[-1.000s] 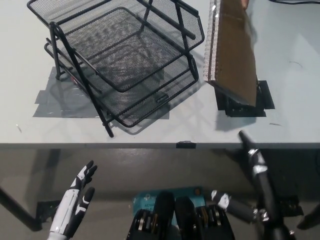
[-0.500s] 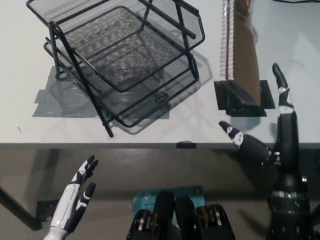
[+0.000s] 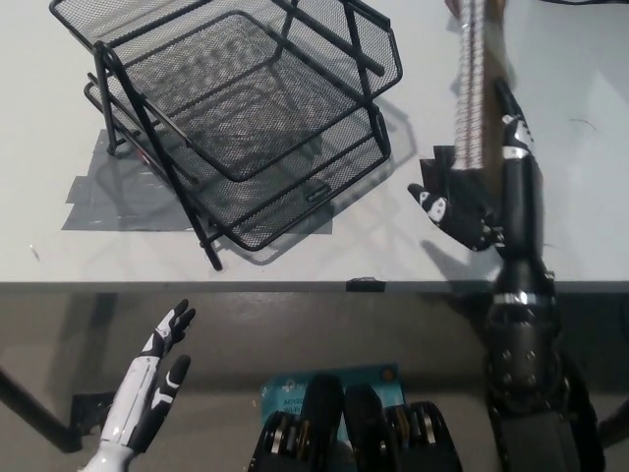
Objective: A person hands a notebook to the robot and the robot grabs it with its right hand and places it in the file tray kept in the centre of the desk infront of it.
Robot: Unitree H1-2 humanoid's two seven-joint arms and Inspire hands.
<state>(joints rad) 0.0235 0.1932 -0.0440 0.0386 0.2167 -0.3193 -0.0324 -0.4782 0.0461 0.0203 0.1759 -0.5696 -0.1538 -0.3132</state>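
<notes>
Two hands of mine show from the head view. My black right hand is raised over the pale grey worktop, reaching up along the right side of the scene with its fingers spread wide, one long finger lying beside the notebook and the thumb side jutting left below it. It holds nothing; whether that finger touches the cover I cannot tell.

My white left hand rests low at the lower left, below the worktop's front edge, fingers apart and holding nothing.

The spiral-bound notebook with a brown cardboard cover hangs edge-on above the worktop at the upper right, its silver wire coil facing me and running down toward my right hand. Its top reaches the picture's upper edge, where a small part of a person's hand seems to hold it, though little of it shows.

Well to the left of the notebook stands the black wire-mesh file tray with stacked tiers, in the upper middle of the worktop, tilted in view and sitting over patches of grey tape. Strips of black tape lie on the worktop just under the notebook's lower end.
</notes>
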